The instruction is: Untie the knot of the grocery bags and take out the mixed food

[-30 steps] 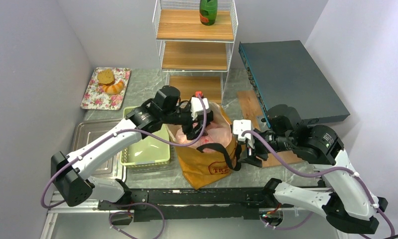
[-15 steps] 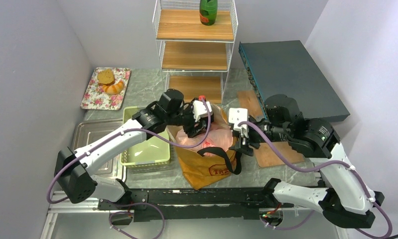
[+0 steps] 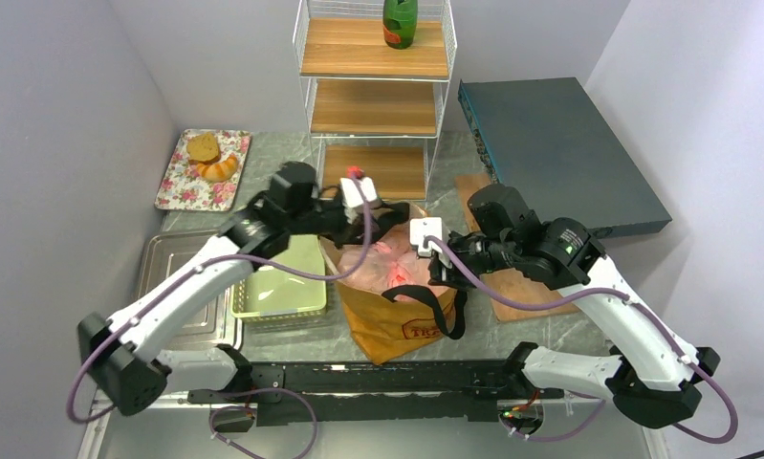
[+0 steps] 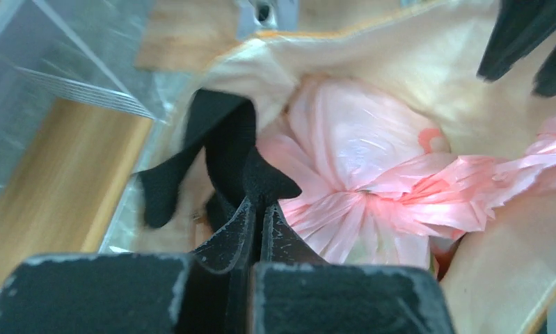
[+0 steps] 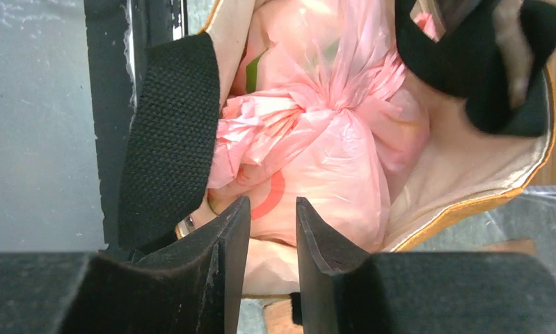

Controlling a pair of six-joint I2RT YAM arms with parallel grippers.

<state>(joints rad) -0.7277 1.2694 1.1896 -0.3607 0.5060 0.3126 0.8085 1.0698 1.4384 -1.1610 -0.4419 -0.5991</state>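
Left fingers (image 4: 233,229), pressed shut on a black strap (image 4: 226,146) of the mustard tote (image 3: 397,320), have drawn back from over the tote's mouth toward its far-left rim, seemingly tugging that side open. Right fingers (image 5: 226,236), with a narrow gap between them and nothing in it, have swung in from the tote's right flank to hang over its mouth. Inside the tote lies the pink bag (image 5: 323,167), its knot (image 5: 334,104) tied and facing up. The shift suggests the opening is now held clear for a first pull at the knot (no food is out yet). Counted: two bags, one inside the other; two black straps, the second strap (image 5: 170,132) slack over the tote's front; one knot; one green bottle (image 3: 400,21) on the wire rack (image 3: 375,105) behind the tote. The food cannot be counted: only a glimpse of green shows through the pink plastic.
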